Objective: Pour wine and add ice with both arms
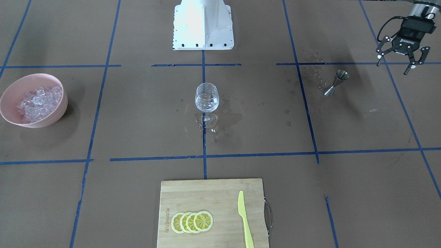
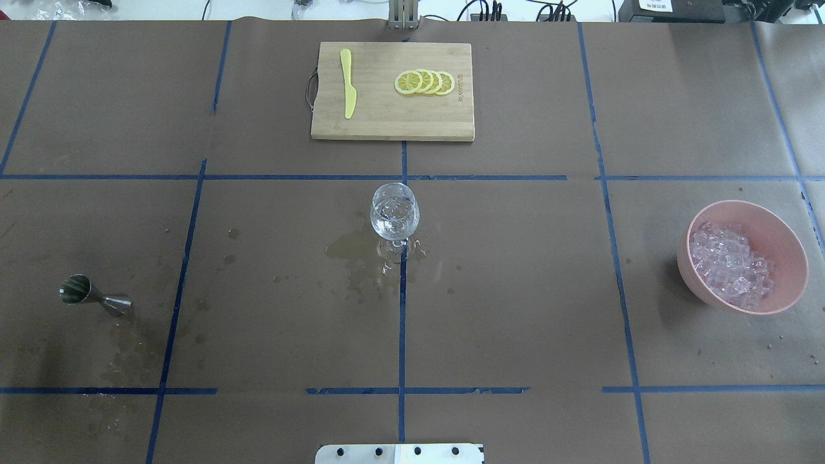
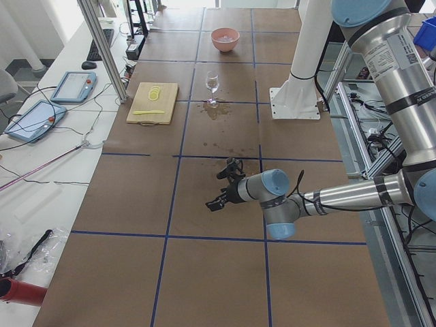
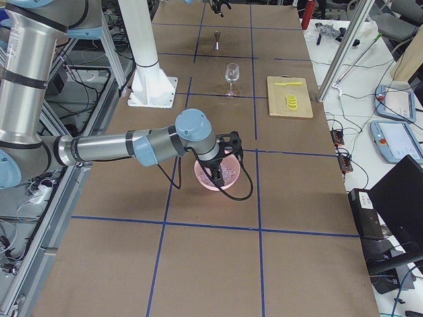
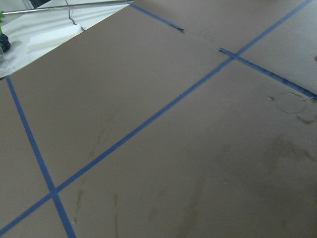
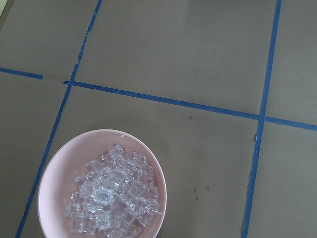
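Observation:
The wine glass [image 1: 207, 98] stands upright at the table's middle, with a little clear wine [image 1: 206, 104] in its bowl; it also shows in the overhead view [image 2: 394, 212]. The ice [image 1: 39, 100] fills a pink bowl [image 1: 51, 117], seen from above in the right wrist view [image 6: 111, 193]. My left gripper [image 1: 396, 63] hangs open and empty, beside and above a steel jigger [image 1: 336, 82]. My right gripper [image 4: 221, 173] hovers just over the pink bowl [image 4: 201, 177]; it is open.
A wet spill [image 2: 361, 254] spreads round the glass's foot. Damp stains lie near the jigger [image 2: 97, 295]. A wooden cutting board [image 2: 387, 122] carries lemon slices [image 2: 425, 82] and a yellow knife [image 2: 348, 90]. The white pedestal [image 1: 203, 24] stands behind the glass.

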`<move>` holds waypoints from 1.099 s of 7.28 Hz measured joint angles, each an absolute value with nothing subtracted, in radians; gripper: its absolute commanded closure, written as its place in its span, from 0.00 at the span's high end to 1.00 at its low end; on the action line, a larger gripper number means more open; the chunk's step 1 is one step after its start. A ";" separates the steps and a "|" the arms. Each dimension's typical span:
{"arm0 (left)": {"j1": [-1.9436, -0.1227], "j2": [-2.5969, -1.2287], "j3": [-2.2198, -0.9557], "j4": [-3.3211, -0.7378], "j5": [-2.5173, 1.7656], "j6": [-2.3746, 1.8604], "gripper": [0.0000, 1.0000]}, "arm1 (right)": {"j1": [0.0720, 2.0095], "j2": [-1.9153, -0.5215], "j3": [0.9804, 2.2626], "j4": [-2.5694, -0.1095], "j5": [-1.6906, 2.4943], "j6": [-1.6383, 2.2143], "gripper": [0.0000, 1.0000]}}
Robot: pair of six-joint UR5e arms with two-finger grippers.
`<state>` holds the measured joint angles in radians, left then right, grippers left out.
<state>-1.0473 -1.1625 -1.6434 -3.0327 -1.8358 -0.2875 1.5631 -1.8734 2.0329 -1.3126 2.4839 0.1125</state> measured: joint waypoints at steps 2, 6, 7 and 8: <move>-1.252 -1.314 -1.673 -2.725 -2.030 -0.218 1.00 | 1.551 -1.865 2.054 -1.316 2.509 0.191 1.00; -1.383 -1.574 -1.746 -2.255 -2.206 -0.414 1.00 | 1.366 -1.852 2.115 -1.316 2.471 0.470 1.00; -1.382 -1.581 -1.744 -2.240 -2.228 -0.451 1.00 | 1.287 -1.852 2.105 -1.317 2.412 0.490 1.00; -1.377 -1.576 -1.743 -2.236 -2.244 -0.466 1.00 | 1.211 -1.850 2.081 -1.316 2.371 0.504 1.00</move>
<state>-1.3769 -1.5757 -1.7434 -2.2362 -2.2444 -0.4656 1.2105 -1.8502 2.0810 -1.3162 2.3709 0.5042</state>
